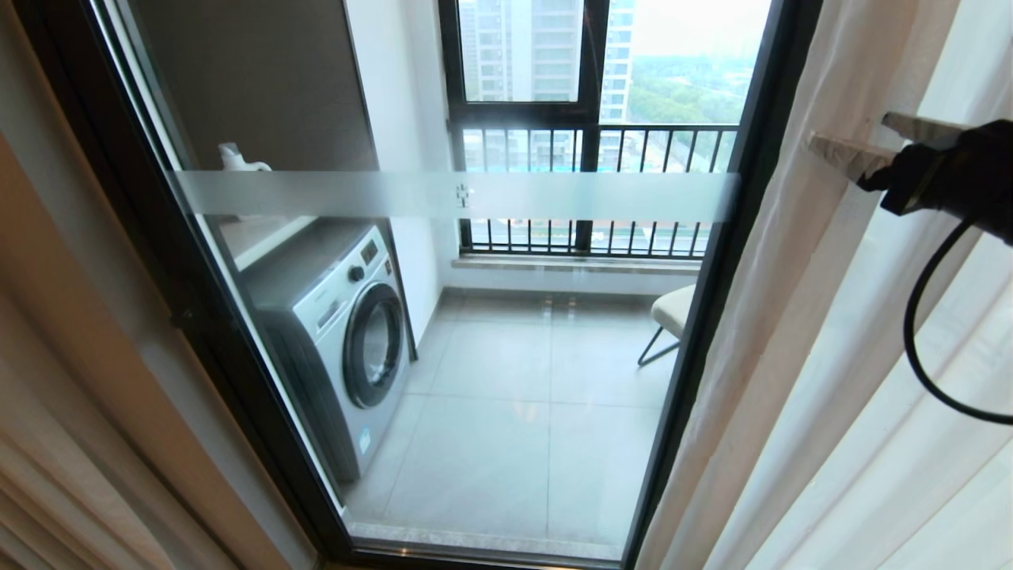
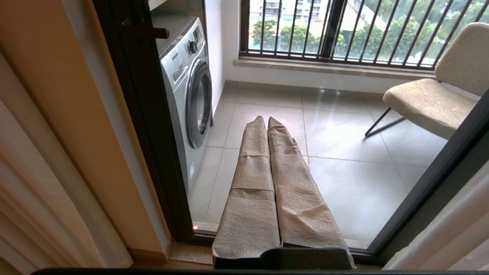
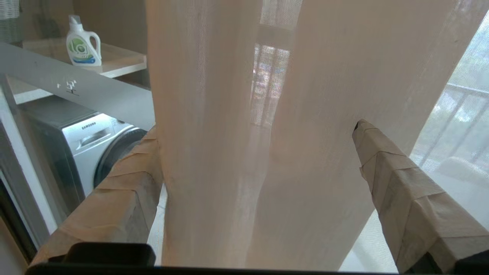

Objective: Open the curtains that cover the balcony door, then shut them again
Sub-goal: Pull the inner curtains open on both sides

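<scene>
The balcony door (image 1: 475, 198) stands uncovered in the middle, its glass crossed by a frosted stripe. The white sheer curtains (image 1: 823, 372) hang bunched along its right side. A beige drape (image 1: 55, 475) hangs at the far left. My right gripper (image 1: 848, 131) is raised at the right and open, its tape-wrapped fingers (image 1: 839, 150) against the sheer. In the right wrist view, folds of the sheer (image 3: 237, 152) hang between the spread fingers (image 3: 401, 175), and the fabric hides one fingertip. My left gripper (image 2: 266, 119) is shut and empty, held low before the glass.
Behind the glass stand a washing machine (image 1: 340, 332), a detergent bottle (image 3: 82, 42) on a shelf, and a cushioned chair (image 1: 673, 309). A black-framed window with a barred railing (image 1: 593, 150) closes the balcony's far side. A black cable (image 1: 918, 332) loops from my right wrist.
</scene>
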